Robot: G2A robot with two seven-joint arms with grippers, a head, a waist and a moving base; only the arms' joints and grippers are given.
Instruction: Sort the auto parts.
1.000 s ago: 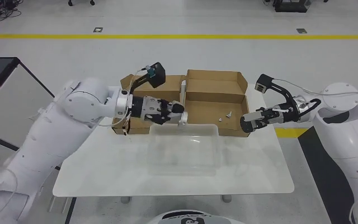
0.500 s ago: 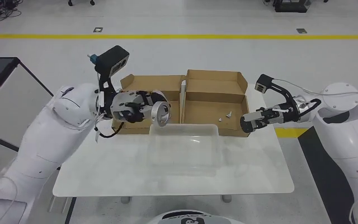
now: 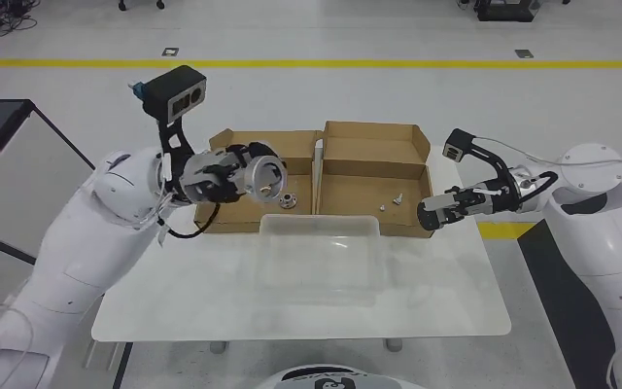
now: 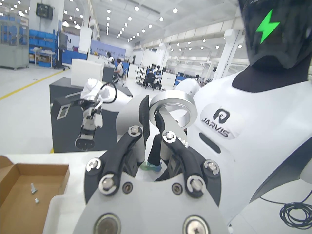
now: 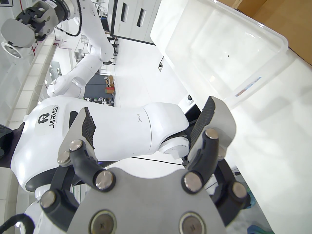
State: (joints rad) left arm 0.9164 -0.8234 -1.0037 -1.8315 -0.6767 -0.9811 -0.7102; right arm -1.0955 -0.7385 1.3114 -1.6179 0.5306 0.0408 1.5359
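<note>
My left gripper [image 4: 151, 113] is shut on the wall of a silver metal ring [image 4: 173, 109], one finger inside it and one outside. In the top view the ring [image 3: 264, 177] is held above the left cardboard box [image 3: 225, 209]. A small round metal part [image 3: 290, 201] lies in that box near the divider. Two small bolts [image 3: 394, 201] lie in the right cardboard box [image 3: 374, 156], also seen as bolts [image 4: 33, 191] from the left wrist. My right gripper [image 5: 148, 113] is open with nothing between its fingers, beside that box's right end [image 3: 428, 214].
A clear plastic bin [image 3: 319, 258] sits on the white table [image 3: 437, 292] in front of the two boxes; the bin [image 5: 219, 44] lies just ahead of the right gripper. Bare tabletop stretches to the bin's left and right.
The left arm has lifted and swung left, away from the divider between the boxes, turning the ring upward. The small round part in the left box has come into sight. The right arm has not moved.
</note>
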